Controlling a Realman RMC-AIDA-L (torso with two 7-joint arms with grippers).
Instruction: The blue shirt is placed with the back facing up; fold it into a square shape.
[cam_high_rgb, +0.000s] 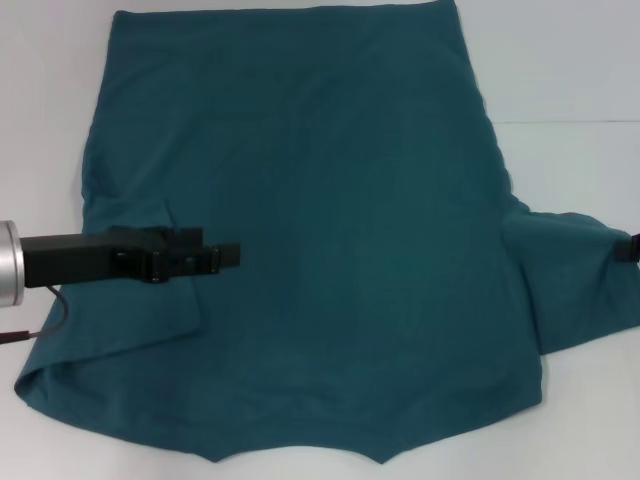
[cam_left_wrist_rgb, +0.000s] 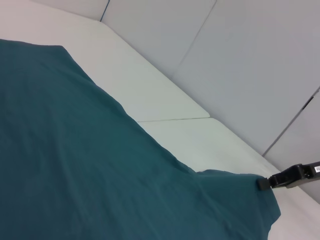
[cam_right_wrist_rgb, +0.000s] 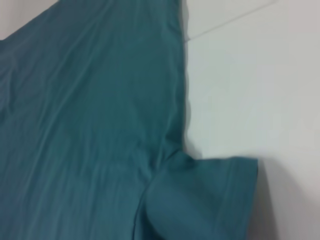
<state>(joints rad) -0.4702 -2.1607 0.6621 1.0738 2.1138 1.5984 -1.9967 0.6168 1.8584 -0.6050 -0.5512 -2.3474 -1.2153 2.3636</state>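
Note:
The blue shirt (cam_high_rgb: 340, 230) lies spread flat on the white table, much larger than both grippers. Its left sleeve is folded inward onto the body as a flap (cam_high_rgb: 150, 290). My left gripper (cam_high_rgb: 225, 257) hovers over that flap, its tip reaching just past the flap's inner edge. My right gripper (cam_high_rgb: 632, 248) shows only at the right edge of the head view, at the end of the spread right sleeve (cam_high_rgb: 575, 280). In the left wrist view the right gripper (cam_left_wrist_rgb: 292, 177) pinches the sleeve's corner (cam_left_wrist_rgb: 250, 187), which rises toward it. The right wrist view shows the sleeve (cam_right_wrist_rgb: 210, 200) and the side seam.
The white table (cam_high_rgb: 570, 70) surrounds the shirt, with a seam line (cam_high_rgb: 560, 122) at the right. Grey wall panels (cam_left_wrist_rgb: 250, 60) stand behind the table. The shirt's hem (cam_high_rgb: 290, 455) lies toward the table's back edge.

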